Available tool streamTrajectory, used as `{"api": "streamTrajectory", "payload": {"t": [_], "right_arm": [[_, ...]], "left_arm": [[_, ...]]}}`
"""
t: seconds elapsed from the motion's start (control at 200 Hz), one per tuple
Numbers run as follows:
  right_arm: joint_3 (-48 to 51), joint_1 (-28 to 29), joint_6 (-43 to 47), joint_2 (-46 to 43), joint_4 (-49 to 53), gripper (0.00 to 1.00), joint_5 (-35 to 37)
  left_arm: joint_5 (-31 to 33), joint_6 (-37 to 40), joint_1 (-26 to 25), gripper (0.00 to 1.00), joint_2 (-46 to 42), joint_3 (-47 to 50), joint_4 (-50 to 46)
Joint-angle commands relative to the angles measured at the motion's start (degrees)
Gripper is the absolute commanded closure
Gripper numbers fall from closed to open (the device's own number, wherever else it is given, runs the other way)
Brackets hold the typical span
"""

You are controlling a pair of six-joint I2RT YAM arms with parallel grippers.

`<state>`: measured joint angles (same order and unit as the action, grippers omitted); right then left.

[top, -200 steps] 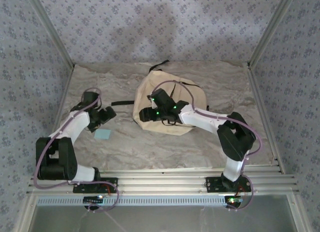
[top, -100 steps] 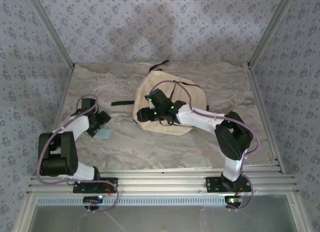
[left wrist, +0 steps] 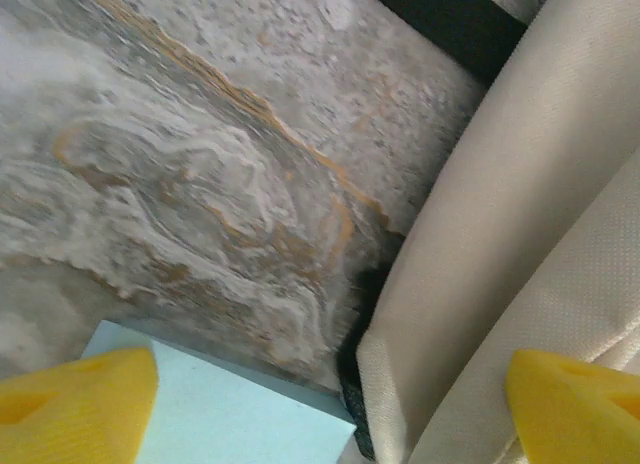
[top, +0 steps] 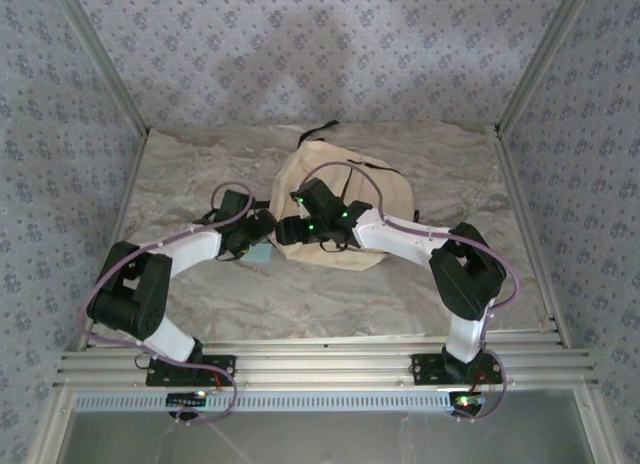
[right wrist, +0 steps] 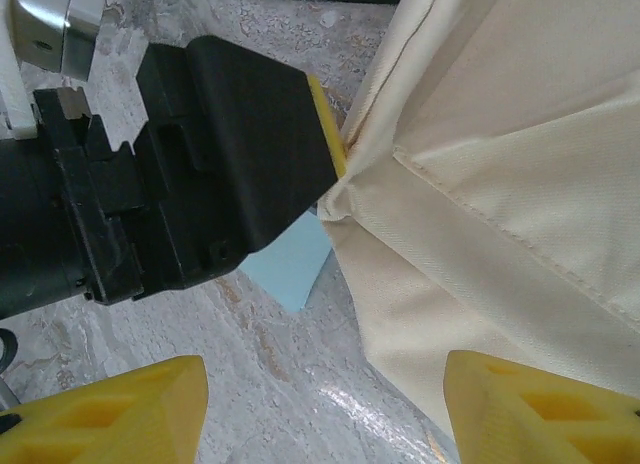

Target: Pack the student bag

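Note:
The beige student bag [top: 395, 196] lies at the middle back of the marble table. A flat light-blue sheet [top: 262, 253] rests on the table against the bag's left edge. My left gripper [top: 265, 229] is at that edge and open. In the left wrist view its yellow fingers stand wide apart [left wrist: 325, 404], with the blue sheet [left wrist: 220, 414] beside the left one and bag fabric [left wrist: 520, 214] by the right one. My right gripper [top: 285, 231] hovers open over the same edge. Its wrist view shows the bag [right wrist: 500, 134], the blue sheet [right wrist: 290, 259] and the left gripper's black finger [right wrist: 230, 144] touching the fabric.
A black strap [top: 243, 206] trails left from the bag on the table [top: 450, 164]. Patterned walls and metal posts close in the back and sides. Aluminium rails [top: 320, 359] run along the near edge by the arm bases.
My left arm has swung right from the table's left side to the bag's left edge. The blue sheet now lies further right, against the bag. The right arm has barely moved.

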<state>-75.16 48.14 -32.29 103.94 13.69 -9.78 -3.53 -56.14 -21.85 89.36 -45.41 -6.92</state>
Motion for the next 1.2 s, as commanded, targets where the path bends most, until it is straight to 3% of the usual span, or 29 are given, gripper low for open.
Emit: {"api": "streamTrajectory", "payload": {"t": [0.0,0.275,0.525,0.62,0.89,0.974,1.194], "right_arm": [[-0.8,0.5,0.7,-0.5,1.7,0.34,0.3],[-11.0,2.3,7.6,7.0,8.2,0.37,-3.2],[-27.8,3.1,28.4,19.1,20.4,0.38,-10.0],[-37.0,3.3,34.2,24.7,29.9,0.34,-11.2],[-57.2,5.8,44.2,38.2,44.6,0.33,-3.6],[-60.7,6.6,46.5,40.8,46.5,0.28,-0.9],[-61.0,8.6,49.0,42.9,43.8,0.04,6.9]], "left_arm": [[-6.0,-0.5,0.4,0.03,-1.2,-2.3,-5.0],[-4.1,5.7,8.5,0.0,-9.3,-4.0,-12.5],[-5.4,7.2,20.0,0.0,-14.1,0.8,-12.8],[-5.7,7.7,23.5,0.0,-15.4,1.6,-13.1],[-6.6,8.6,27.5,0.0,-19.5,4.7,-13.2],[-7.4,8.7,27.7,0.0,-19.2,5.0,-13.0],[-9.4,8.2,27.7,0.0,-18.0,5.2,-11.7]]}}
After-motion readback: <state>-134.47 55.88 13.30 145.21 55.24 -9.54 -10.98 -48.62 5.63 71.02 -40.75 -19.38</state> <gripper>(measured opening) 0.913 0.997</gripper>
